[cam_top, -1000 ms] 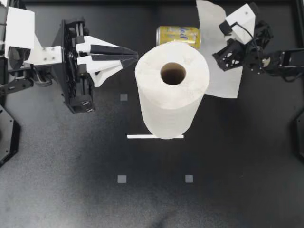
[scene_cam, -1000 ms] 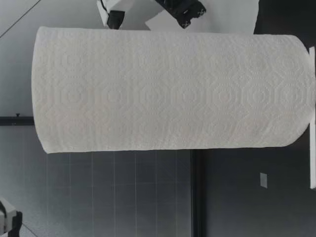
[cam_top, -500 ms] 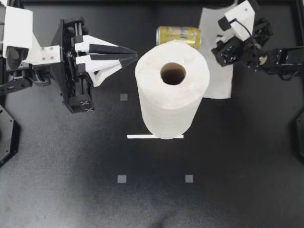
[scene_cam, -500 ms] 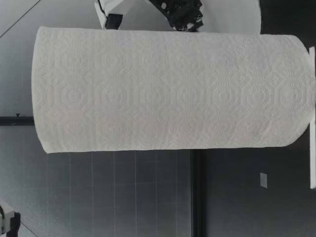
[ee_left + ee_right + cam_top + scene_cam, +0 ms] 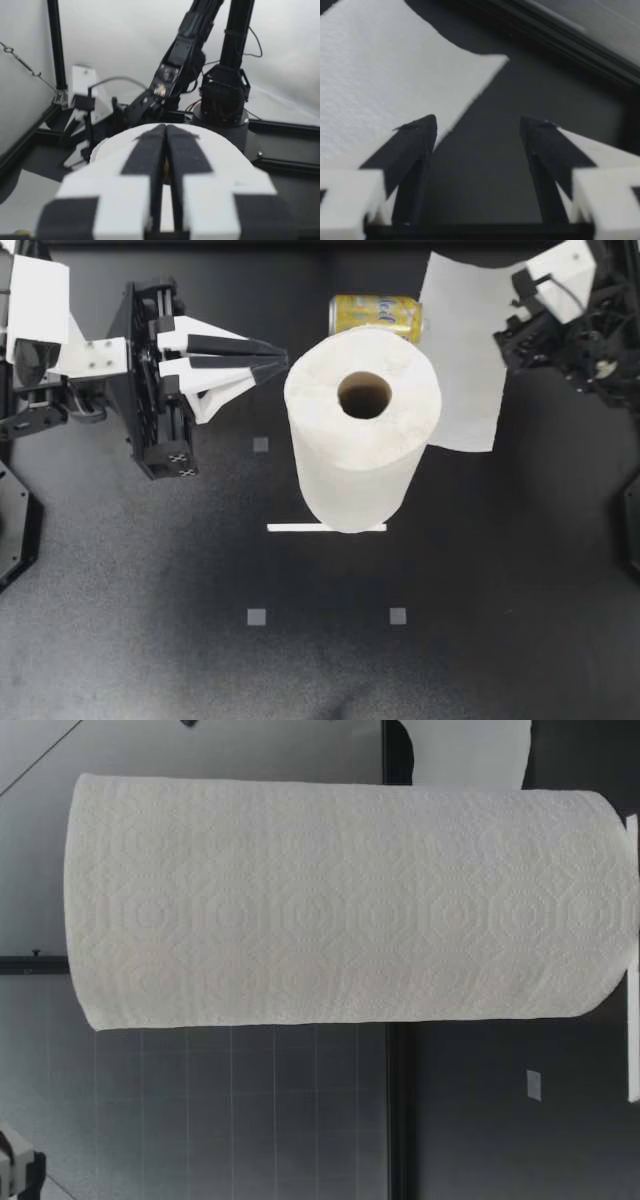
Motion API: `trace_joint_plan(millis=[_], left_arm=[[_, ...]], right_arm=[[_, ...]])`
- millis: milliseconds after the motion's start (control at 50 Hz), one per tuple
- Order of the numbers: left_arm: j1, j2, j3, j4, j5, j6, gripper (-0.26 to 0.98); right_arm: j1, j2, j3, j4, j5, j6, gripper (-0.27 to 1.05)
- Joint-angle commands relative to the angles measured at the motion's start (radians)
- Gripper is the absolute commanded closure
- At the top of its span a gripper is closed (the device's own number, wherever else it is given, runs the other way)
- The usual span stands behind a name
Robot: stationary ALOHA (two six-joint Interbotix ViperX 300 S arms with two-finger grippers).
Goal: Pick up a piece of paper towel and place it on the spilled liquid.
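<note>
Stage: near done (my guess) | white paper-towel sheet (image 5: 462,350) lies on black table (image 5: 450,590) beside tipped yellow can (image 5: 375,312), spill unseen | my right gripper (image 5: 512,318) jaws spread, empty, at its edge | my left gripper (image 5: 283,362) clenched on nothing by tall white roll (image 5: 362,430)

My left arm (image 5: 60,350) comes in from the table's left edge and lies level. Its black-and-white left gripper (image 5: 281,361) points toward the table's middle — the two long fingers (image 5: 145,155) pressed flat together, tip to tip. My black right arm (image 5: 590,340) sits at the far right corner. Its right gripper (image 5: 512,338) faces inward, angled down toward the table — its dark, tapered fingers (image 5: 415,145) stand spread wide apart.
</note>
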Motion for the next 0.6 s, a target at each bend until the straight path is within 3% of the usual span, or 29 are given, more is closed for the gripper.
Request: trace_joint_plan(millis=[0,260,580], left_arm=[[-0.002,-0.017,-0.012,0.000,-0.008,-0.002,0.61],[-0.014,-0.032,0.009,0.002,-0.006,0.008,0.61],[-0.048,-0.075,0.074,0.000,0.000,0.003,0.61]], right_arm=[[0.026,-0.071,-0.003,0.055,-0.009,-0.034,0.12],[0.169,-0.276,0.026,0.138,-0.245,-0.078,0.20],[0.267,-0.597,0.100,0.141,-0.627,-0.078,0.58]])
